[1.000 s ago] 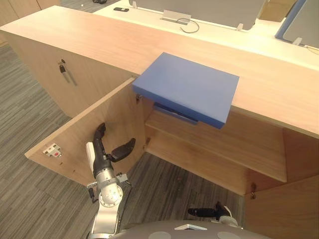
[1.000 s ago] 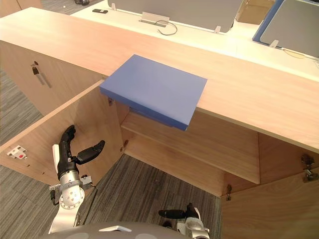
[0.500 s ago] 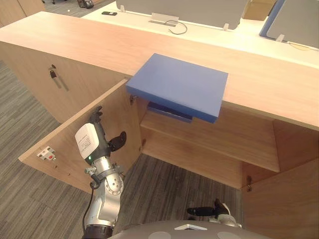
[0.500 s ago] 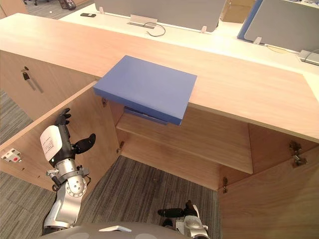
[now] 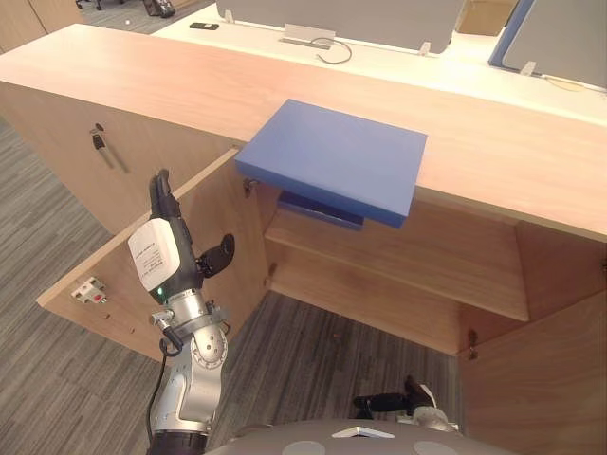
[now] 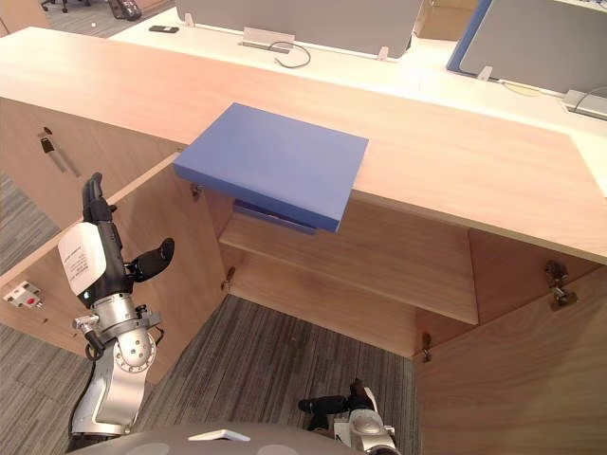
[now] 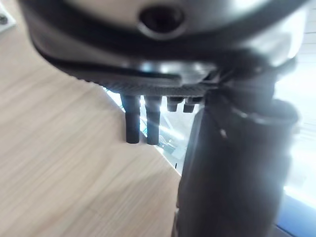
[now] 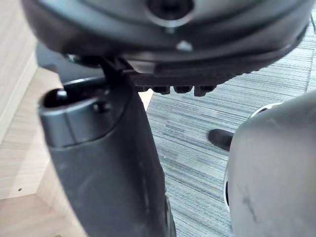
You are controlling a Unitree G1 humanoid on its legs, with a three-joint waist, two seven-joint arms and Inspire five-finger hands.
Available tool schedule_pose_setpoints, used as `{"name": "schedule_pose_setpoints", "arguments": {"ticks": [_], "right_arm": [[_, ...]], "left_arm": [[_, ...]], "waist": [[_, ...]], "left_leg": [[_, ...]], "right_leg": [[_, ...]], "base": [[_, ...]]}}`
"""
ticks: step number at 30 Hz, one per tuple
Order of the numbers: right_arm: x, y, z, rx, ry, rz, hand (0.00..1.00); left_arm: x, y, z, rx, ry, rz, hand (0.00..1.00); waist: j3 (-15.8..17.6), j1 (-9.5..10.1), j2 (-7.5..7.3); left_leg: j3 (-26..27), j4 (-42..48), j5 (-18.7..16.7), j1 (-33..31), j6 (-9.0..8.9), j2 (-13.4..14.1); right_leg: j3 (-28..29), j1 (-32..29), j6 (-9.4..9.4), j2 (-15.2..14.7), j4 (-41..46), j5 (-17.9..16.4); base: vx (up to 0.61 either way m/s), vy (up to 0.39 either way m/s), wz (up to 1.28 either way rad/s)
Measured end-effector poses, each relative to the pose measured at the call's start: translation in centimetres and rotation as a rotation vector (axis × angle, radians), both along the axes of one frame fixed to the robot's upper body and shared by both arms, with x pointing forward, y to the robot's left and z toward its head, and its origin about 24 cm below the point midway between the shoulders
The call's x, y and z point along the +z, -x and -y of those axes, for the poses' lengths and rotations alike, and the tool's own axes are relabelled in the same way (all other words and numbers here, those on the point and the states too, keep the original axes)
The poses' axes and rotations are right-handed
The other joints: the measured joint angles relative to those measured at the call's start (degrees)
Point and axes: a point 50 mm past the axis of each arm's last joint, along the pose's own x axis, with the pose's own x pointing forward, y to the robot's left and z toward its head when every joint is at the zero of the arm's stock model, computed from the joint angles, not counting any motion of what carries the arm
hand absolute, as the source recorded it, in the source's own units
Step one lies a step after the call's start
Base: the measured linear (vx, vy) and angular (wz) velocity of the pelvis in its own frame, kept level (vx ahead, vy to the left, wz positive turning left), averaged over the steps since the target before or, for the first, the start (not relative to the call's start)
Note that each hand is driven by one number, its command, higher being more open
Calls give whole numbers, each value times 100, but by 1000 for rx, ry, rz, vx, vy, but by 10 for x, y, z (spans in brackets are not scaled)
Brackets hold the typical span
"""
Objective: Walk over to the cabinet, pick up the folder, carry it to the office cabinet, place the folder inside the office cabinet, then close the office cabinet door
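The blue folder [image 5: 332,161] is lying on top of the cabinet [image 5: 142,76], overhanging its open compartment [image 5: 398,275], so picking, placing and door closing are waiting, while the left hand [image 5: 156,254] is hovering empty, fingers [image 5: 159,194] straight, beside the cabinet's open door [image 5: 213,199]; the right hand [image 5: 384,403] is empty, low above the carpet.

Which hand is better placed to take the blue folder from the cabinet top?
Probably the left hand: it is raised beside the open door, fingers straight, nearer the folder. The right hand hangs low above the carpet.
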Motion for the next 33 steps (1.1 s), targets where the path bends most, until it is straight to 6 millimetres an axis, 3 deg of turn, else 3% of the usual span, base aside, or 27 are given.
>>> {"name": "schedule_pose_setpoints", "arguments": {"ticks": [10,20,33], "right_arm": [[0,-1,-3,29,1,0,100],[0,-2,-4,40,0,0,100],[1,-5,-7,70,-4,4,100]], "left_arm": [[25,2,11,-80,7,134,100],[20,0,36,-273,24,78,100],[0,-4,38,-309,-17,-45,100]], "waist": [[-6,0,-11],[-13,-14,-20],[-16,-103,-22]], "left_leg": [[-38,-31,3,9,5,-7],[-41,-32,3,21,5,-11],[-6,-35,3,95,4,-18]], "right_leg": [[-18,13,0,-6,0,0],[-15,24,-1,-12,-1,1],[12,76,0,-18,-4,1]], "base": [[-2,0,0],[0,0,0],[0,0,0]]}}
